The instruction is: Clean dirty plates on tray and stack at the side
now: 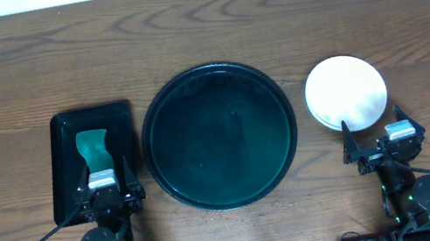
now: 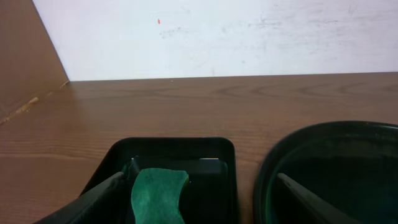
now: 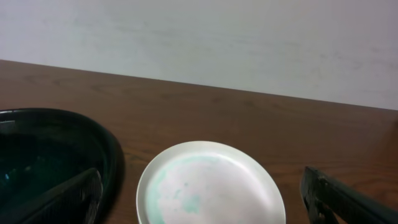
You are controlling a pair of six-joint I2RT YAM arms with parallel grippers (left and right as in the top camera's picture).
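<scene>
Hovering open and empty: left gripper (image 1: 105, 168) left of the tray (image 1: 208, 68), over the green sponge (image 1: 92, 146); right gripper (image 1: 371, 121) right of the tray, beside the stacked dirty plates (image 1: 345, 89). Likely finishing: check top plate's faint green film, rewipe gently.
</scene>
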